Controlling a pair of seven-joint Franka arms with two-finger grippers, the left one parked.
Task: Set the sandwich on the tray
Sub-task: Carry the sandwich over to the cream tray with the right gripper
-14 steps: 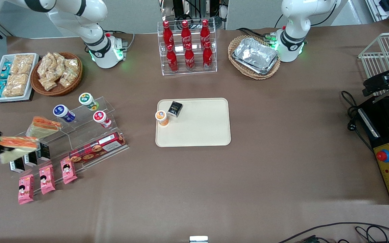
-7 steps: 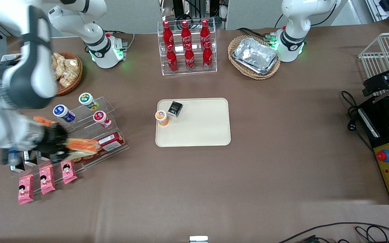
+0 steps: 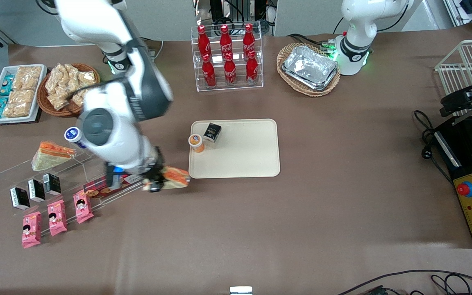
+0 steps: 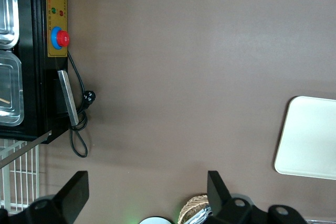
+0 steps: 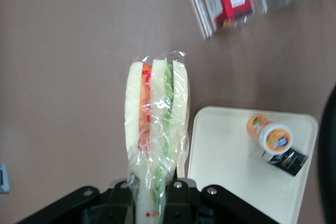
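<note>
My right arm's gripper [image 3: 157,179] hangs above the table just short of the tray's near corner on the working arm's end. It is shut on the sandwich [image 3: 175,176], a wrapped wedge with cream bread and an orange-red filling stripe. In the right wrist view the gripper [image 5: 152,193] pinches the sandwich [image 5: 155,124] by its narrow end, and the wedge points out over the brown table beside the tray [image 5: 226,177]. The cream-beige tray [image 3: 246,153] lies flat mid-table. An orange-lidded cup [image 3: 195,142] and a small black box [image 3: 212,132] stand on it.
A clear display shelf [image 3: 10,174] at the working arm's end holds a greener sandwich wedge [image 3: 49,155], a red cookie box [image 3: 96,187], small black boxes and pink packets [image 3: 57,212]. A cola bottle rack [image 3: 228,57] and a basket of foil trays [image 3: 309,67] stand farther from the camera.
The arm has carried the sandwich from the working arm's end of the table, over the display shelf, to just short of the tray's corner.
</note>
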